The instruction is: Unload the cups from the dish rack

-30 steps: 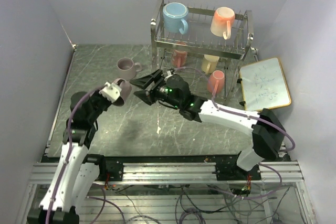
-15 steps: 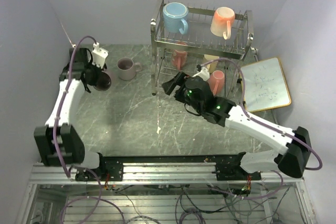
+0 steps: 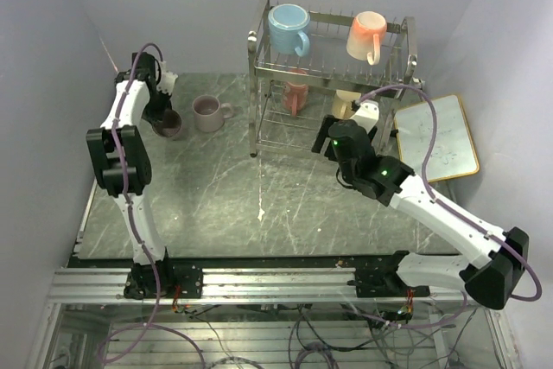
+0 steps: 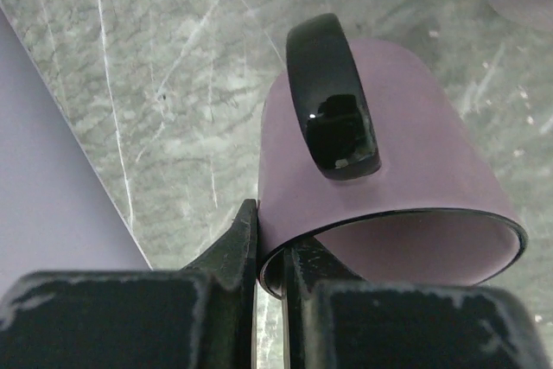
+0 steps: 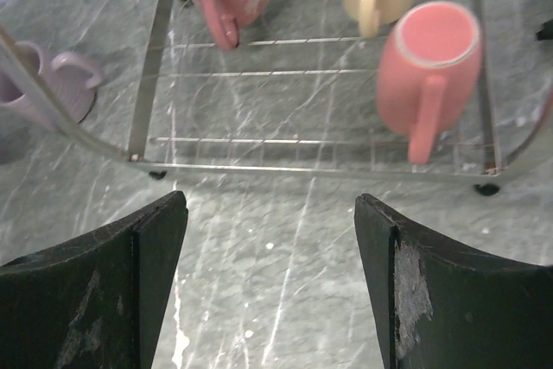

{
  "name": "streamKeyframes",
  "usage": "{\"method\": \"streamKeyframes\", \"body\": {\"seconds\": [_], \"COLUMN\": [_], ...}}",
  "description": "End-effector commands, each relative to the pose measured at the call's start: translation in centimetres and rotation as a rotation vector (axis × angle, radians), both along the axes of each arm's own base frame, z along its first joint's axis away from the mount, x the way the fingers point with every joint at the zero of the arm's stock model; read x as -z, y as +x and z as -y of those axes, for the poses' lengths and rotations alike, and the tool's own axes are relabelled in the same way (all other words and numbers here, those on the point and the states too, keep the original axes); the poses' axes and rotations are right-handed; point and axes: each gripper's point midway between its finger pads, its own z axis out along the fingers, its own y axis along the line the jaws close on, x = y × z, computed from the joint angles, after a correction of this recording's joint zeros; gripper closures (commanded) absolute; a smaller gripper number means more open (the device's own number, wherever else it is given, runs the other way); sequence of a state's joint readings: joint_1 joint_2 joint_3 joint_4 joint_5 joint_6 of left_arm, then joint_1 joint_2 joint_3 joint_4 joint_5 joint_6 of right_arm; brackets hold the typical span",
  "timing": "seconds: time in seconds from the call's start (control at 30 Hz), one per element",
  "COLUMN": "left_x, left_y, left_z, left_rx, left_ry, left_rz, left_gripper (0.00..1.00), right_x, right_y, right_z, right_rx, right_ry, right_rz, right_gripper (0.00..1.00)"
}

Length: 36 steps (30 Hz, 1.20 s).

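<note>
- Pinching the rim of a mauve mug, the left gripper holds it low over the table's far-left corner; let go crooked, it could roll into the second mauve mug nearby.
- Jaws spread and empty, the right gripper faces the dish rack; a finger could snag wire before reaching the salmon mug.
- Whether the held mug touches down is unclear.

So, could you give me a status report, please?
Left jaws shut on mauve mug rim. Right jaws open, facing salmon mug in rack, way looks clear. Five mugs racked.
</note>
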State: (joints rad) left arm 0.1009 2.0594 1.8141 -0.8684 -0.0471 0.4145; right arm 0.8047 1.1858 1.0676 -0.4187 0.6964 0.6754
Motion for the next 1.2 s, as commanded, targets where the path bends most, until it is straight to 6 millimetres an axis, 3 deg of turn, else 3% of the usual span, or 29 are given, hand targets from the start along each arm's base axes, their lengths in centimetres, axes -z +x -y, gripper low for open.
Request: {"method": "streamKeyframes", "body": {"seconds": [0.0, 0.3, 0.47, 0.53, 0.67, 0.87, 0.97, 1.1, 1.17], "left_x": [-1.0, 2.3, 1.2, 0.2, -2.4, -6.5, -9.6, -14.3, -15.4], "left_y": [2.1, 4.8, 6.0, 6.2, 6.7, 6.6, 6.1, 4.2, 2.5], "left_z": [-0.9, -1.7, -2.1, -2.1, -2.3, -2.0, -1.8, -0.5, 1.1], "left_rx": [-0.041, -0.042, -0.062, -0.063, -0.060, -0.057, -0.056, -0.018, 0.040], "left_ry": [0.013, 0.040, 0.058, 0.057, 0.079, 0.063, 0.045, -0.036, -0.106], "left_rz": [0.017, -0.035, 0.053, 0.094, 0.177, 0.272, 0.342, 0.433, 0.437], "left_gripper": [0.93, 0.93, 0.77, 0.70, 0.45, 0.43, 0.43, 0.15, 0.08], "right_x": [-1.1, 0.5, 1.1, 1.8, 2.8, 4.0, 4.3, 5.1, 5.6], "right_y": [0.2, 1.3, 2.5, 2.7, 3.3, 4.0, 4.5, 5.5, 6.0], "right_z": [2.8, 4.8, 6.1, 6.7, 7.6, 8.2, 8.8, 10.3, 10.6], "right_rx": [0.042, 0.118, 0.140, 0.145, 0.160, 0.164, 0.171, 0.182, 0.177], "right_ry": [-0.087, -0.208, -0.239, -0.264, -0.280, -0.301, -0.322, -0.301, -0.287], "right_rz": [0.035, 0.030, 0.030, 0.026, 0.014, 0.019, 0.018, 0.003, -0.008], "right_gripper": [0.22, 0.21, 0.20, 0.20, 0.19, 0.18, 0.18, 0.19, 0.21]}}
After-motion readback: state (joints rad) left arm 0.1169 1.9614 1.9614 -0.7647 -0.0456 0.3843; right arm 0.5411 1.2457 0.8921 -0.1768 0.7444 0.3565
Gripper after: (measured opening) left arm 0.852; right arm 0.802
